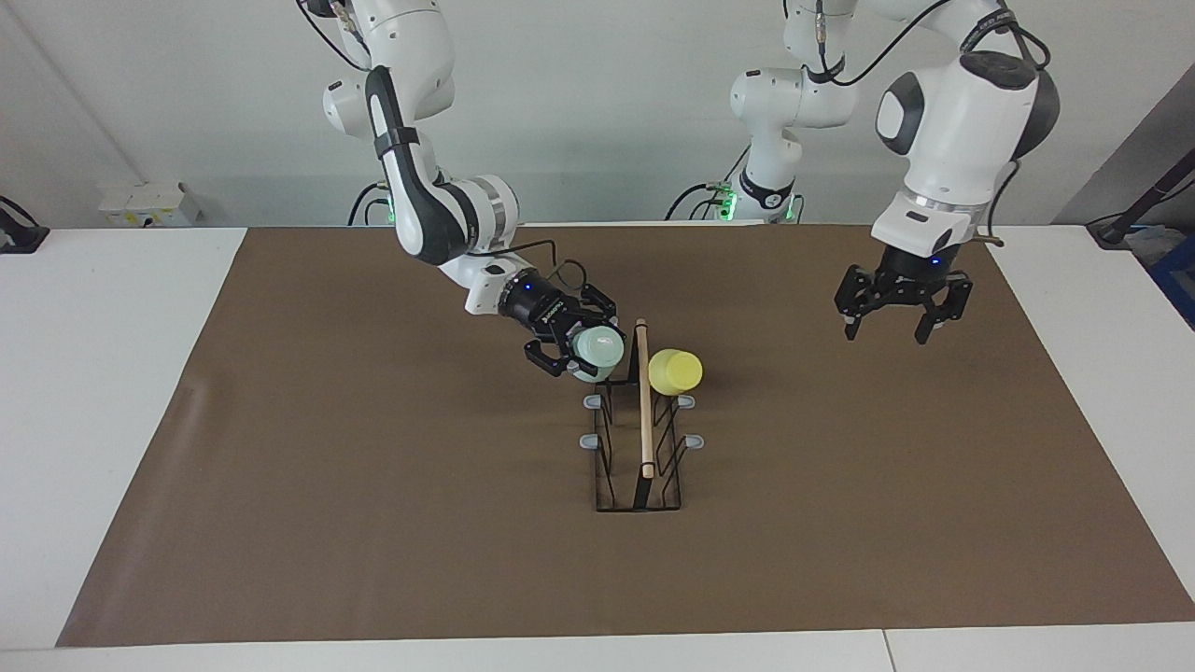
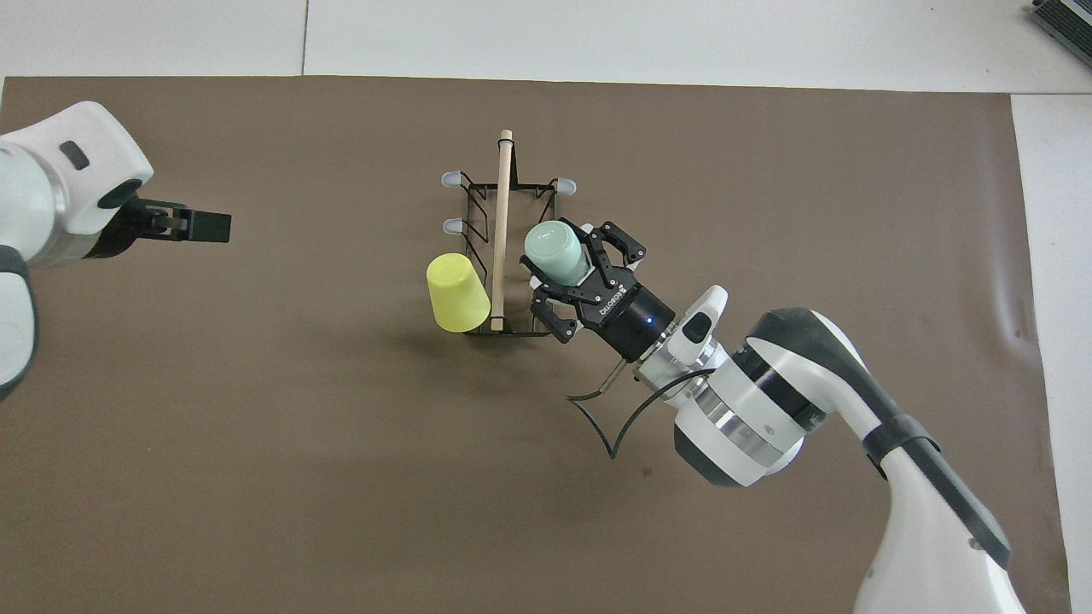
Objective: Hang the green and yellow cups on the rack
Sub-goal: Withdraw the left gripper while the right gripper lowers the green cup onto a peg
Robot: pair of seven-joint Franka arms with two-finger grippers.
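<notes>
White table (image 1: 112, 392) under brown mat (image 1: 373, 523), black wire rack (image 1: 639, 467) on it.
</notes>
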